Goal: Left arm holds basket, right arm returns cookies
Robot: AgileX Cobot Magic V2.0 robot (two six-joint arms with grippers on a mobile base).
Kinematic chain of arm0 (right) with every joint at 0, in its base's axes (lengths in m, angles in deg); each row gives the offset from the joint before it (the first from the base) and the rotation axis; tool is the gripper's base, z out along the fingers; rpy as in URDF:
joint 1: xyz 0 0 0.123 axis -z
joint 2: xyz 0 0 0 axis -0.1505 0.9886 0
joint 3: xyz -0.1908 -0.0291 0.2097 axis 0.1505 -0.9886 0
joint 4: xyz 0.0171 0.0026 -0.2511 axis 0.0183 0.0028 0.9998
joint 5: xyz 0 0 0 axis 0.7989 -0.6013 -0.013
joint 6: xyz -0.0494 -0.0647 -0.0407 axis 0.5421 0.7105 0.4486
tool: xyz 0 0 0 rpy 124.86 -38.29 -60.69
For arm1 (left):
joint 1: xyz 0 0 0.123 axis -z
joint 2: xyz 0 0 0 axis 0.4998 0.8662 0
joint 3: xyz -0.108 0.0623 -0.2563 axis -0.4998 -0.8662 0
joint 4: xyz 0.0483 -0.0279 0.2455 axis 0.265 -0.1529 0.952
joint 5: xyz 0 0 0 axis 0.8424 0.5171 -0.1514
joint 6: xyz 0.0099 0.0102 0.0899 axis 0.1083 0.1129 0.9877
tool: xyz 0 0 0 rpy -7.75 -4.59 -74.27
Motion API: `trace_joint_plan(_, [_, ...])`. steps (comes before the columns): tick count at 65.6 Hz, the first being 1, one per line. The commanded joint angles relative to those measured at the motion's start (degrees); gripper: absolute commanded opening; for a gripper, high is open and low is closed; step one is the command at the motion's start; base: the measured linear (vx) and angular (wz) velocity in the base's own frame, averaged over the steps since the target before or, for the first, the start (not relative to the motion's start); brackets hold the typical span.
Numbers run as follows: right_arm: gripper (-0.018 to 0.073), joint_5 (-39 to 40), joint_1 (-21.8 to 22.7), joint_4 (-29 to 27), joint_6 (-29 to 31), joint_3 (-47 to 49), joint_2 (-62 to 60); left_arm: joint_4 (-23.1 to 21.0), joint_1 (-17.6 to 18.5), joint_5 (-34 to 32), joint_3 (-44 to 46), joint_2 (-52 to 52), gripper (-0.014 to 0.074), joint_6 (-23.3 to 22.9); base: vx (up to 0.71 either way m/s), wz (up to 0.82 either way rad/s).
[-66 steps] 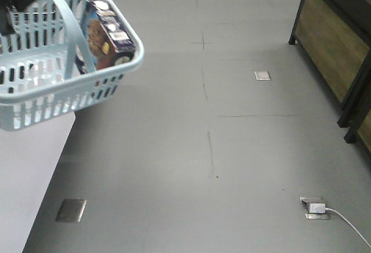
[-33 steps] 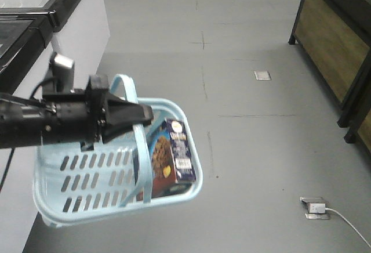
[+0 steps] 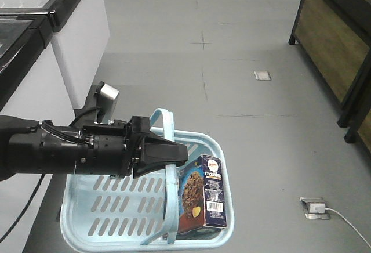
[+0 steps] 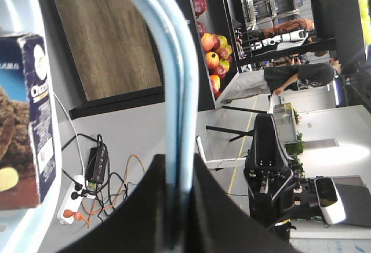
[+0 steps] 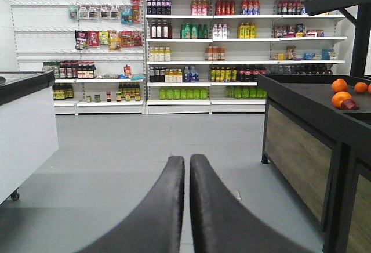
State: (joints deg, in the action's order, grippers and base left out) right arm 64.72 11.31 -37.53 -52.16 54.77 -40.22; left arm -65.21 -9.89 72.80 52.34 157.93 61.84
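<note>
Cookies (image 3: pixel 203 198) stand on end in basket (image 3: pixel 116 205), left gripper (image 3: pixel 177 155) clenching its handle (image 3: pixel 170 206), right gripper (image 5: pixel 187 166) closed empty.

The basket (image 3: pixel 104 198) is light blue moulded plastic, smooth with a faint sheen, its sides slotted. The cookies (image 3: pixel 203 198) come in a printed cardboard box, dark navy and brown, slightly glossy. The left arm (image 3: pixel 58 148) has a matt black casing with ribbed rings, and the left tool (image 3: pixel 177 154) is smooth and matt black. A small box (image 3: pixel 107 97) on top looks like silver-grey metal. The right tool (image 5: pixel 187 166) shows smooth, dull black fingers. The floor (image 3: pixel 243 61) is matt grey, with a metal plate (image 3: pixel 262 75) set in. The display stand (image 3: pixel 333 44) carries wood-grain panels in a black frame.
</note>
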Motion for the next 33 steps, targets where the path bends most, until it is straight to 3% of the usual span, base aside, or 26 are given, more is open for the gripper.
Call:
trace_joint_plan(1, [-0.0006,4.4,0.1,0.6,0.4,-0.9,-0.7,-7.3,0.4,3.5,1.8,-2.3,-0.0003,0.7,0.0,0.0])
trace_joint_plan(13, [-0.0006,4.4,0.1,0.6,0.4,-0.9,-0.7,-7.3,0.4,6.2,2.1,-2.3,-0.0003,0.2,0.0,0.0])
trace_joint_plan(33, [-0.0006,4.4,0.1,0.6,0.4,-0.9,-0.7,-7.3,0.4,5.2,2.1,-2.3,-0.0003,0.3,0.0,0.0])
